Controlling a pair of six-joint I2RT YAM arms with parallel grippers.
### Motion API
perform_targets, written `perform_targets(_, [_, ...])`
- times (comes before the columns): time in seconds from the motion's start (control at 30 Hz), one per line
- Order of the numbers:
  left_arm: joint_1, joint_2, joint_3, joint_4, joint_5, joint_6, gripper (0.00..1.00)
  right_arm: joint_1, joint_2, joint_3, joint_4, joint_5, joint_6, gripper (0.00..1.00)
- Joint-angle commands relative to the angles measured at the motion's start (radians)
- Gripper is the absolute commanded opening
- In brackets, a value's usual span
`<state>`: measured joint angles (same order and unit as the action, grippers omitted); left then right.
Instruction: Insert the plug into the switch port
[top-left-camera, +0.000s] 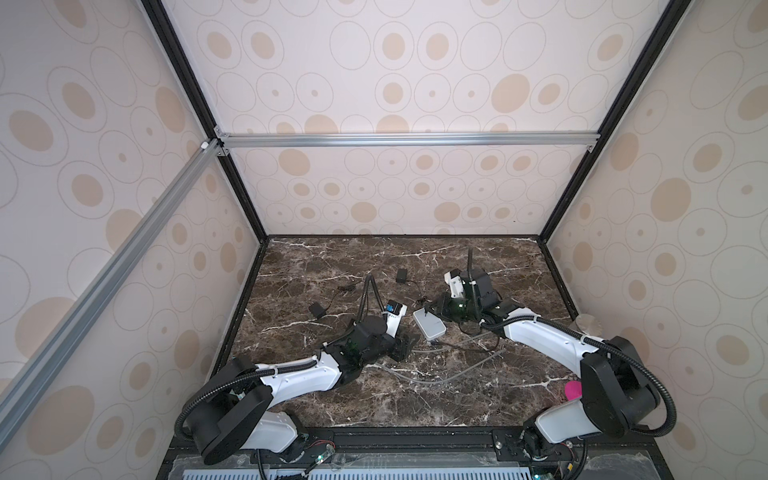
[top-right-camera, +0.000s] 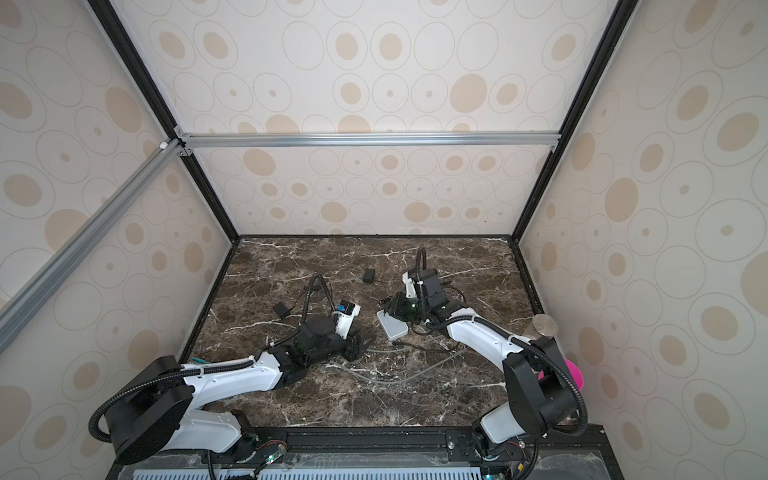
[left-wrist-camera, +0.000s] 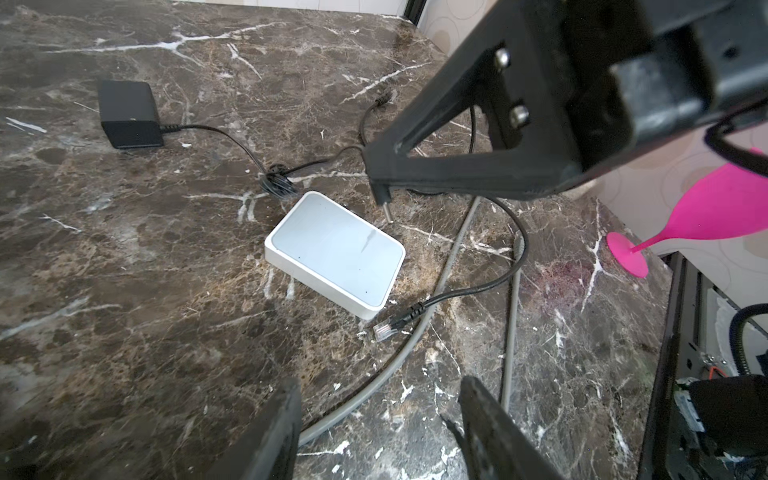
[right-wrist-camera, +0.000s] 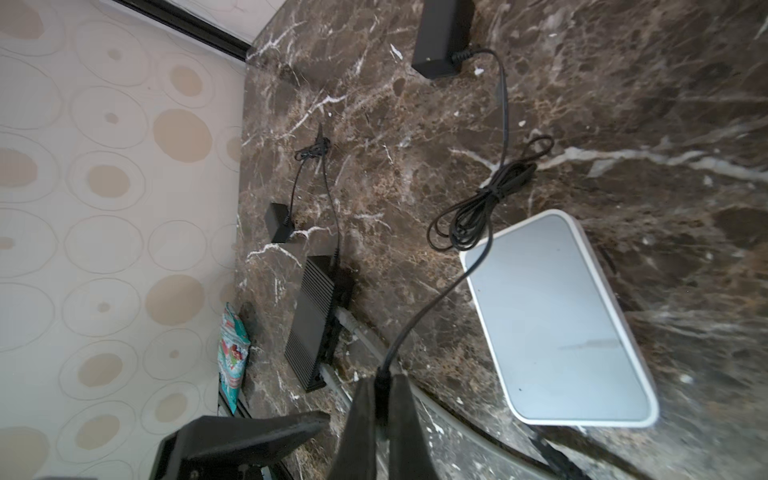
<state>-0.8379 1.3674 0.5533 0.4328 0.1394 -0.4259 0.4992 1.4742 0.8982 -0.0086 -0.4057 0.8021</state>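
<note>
As the scene is read from the left, a small black adapter (top-left-camera: 317, 309) is seen lying on the marble table (top-left-camera: 374, 407). Next, the left pincer (left-wrist-camera: 380, 382) is held low over the table, its fingers (left-wrist-camera: 274, 428) set partly apart with nothing gripped. A grey cable (left-wrist-camera: 449, 266) is seen running along the table under the gap. A black ribbed box (right-wrist-camera: 313, 324) is made out only in the right wrist view, flat on the table, with a grey cable end just beside it. A second black adapter (left-wrist-camera: 129, 114) is placed further back. Its cord (right-wrist-camera: 505, 104) is bundled just beside the switch and is run on to the plug. The white switch (left-wrist-camera: 336, 249) is laid flat near the table's middle; its ports cannot be made out. A clear network connector (left-wrist-camera: 384, 330) on a black lead is seen on the table just beside one switch corner, not inserted. The plug (left-wrist-camera: 385, 207), a round barrel type, is clamped in the right pincer (right-wrist-camera: 384, 384), which is closed tight on it. Its metal tip is pointed downward, just beside the switch's far edge and apart from it. The tip is held clear of the table. A pink glass (left-wrist-camera: 706, 208) is noted near the table's right edge, partly hidden by the right arm in both top views.
</note>
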Motion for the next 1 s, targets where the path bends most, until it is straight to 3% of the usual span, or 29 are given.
perform_targets(0.0, [-0.004, 0.025, 0.053, 0.021, -0.022, 0.030, 0.60, 0.029, -0.034, -0.016, 0.113, -0.010, 0.049, 0.00])
perform_targets(0.3, [-0.004, 0.064, 0.112, 0.021, -0.024, 0.026, 0.52, 0.112, -0.040, -0.038, 0.170, 0.022, 0.040, 0.00])
perform_targets(0.5, [0.015, 0.085, 0.170, -0.066, -0.131, 0.016, 0.44, 0.128, -0.034, -0.052, 0.171, 0.024, 0.040, 0.00])
perform_targets(0.97, [0.069, 0.119, 0.196, -0.092, -0.098, 0.039, 0.40, 0.127, -0.043, -0.050, 0.159, 0.011, 0.036, 0.00])
